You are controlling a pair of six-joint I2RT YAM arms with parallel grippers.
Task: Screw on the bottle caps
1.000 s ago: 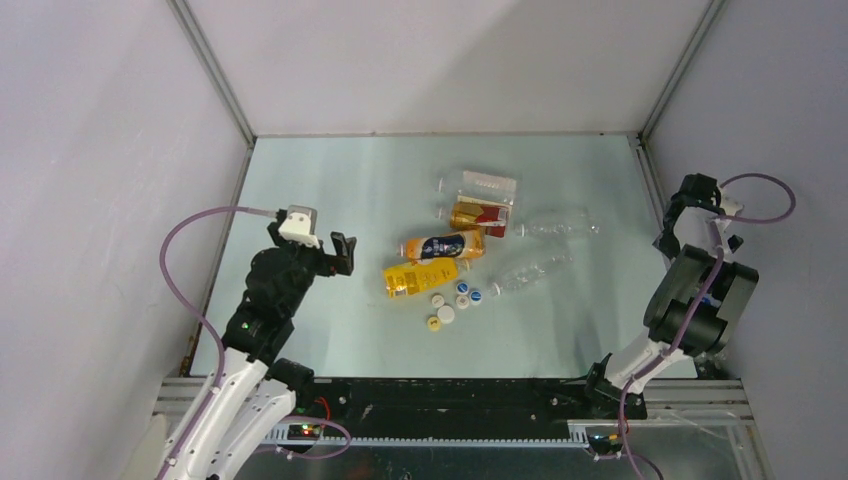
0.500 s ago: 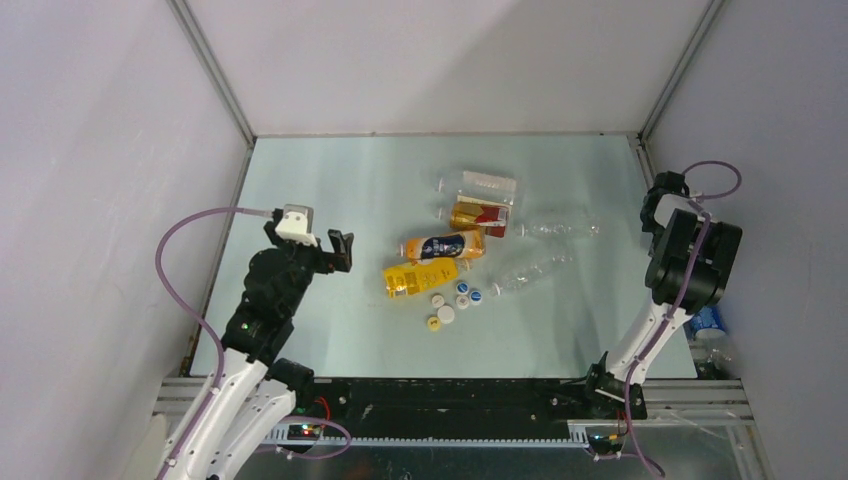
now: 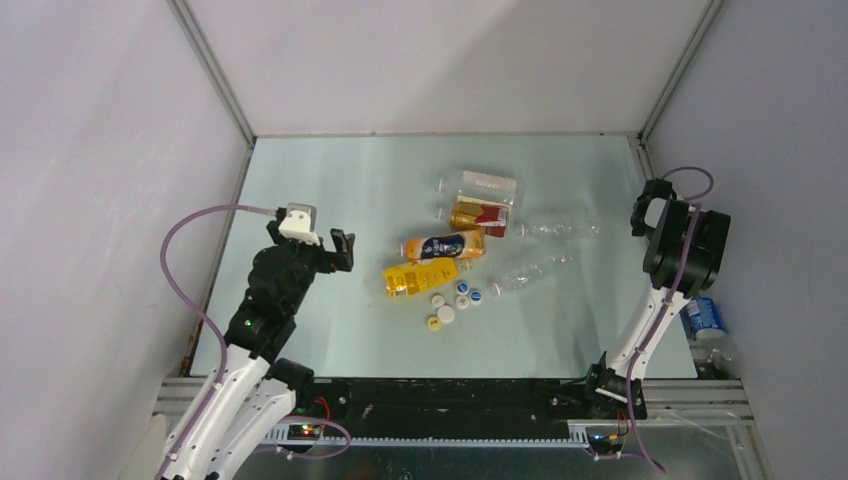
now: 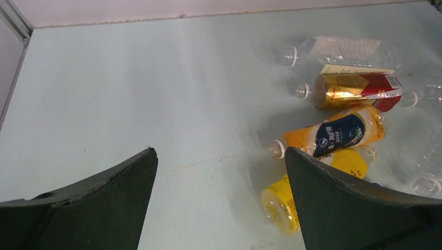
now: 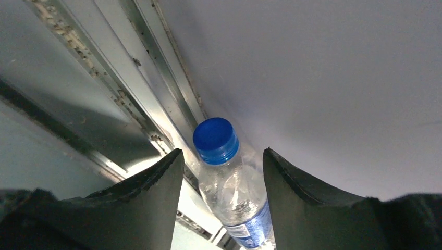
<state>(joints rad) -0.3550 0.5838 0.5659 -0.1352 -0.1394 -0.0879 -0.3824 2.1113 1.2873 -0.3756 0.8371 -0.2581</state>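
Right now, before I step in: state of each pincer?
Left pincer: open wide, empty.
Right pincer: jaws apart, gripping nothing; capped bottle seen between them, with a gap on one side.

A pale green flat table (image 3: pixel 340 180) bore a lying yellow plastic bottle (image 3: pixel 421 279), other small plastic bottles (image 3: pixel 445 245) beyond it, and round plastic caps (image 3: pixel 446 314) just beside it.

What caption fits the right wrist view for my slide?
Blue-capped clear bottle framed, untouched, between the fingers of the open right gripper, beside a metal rail.
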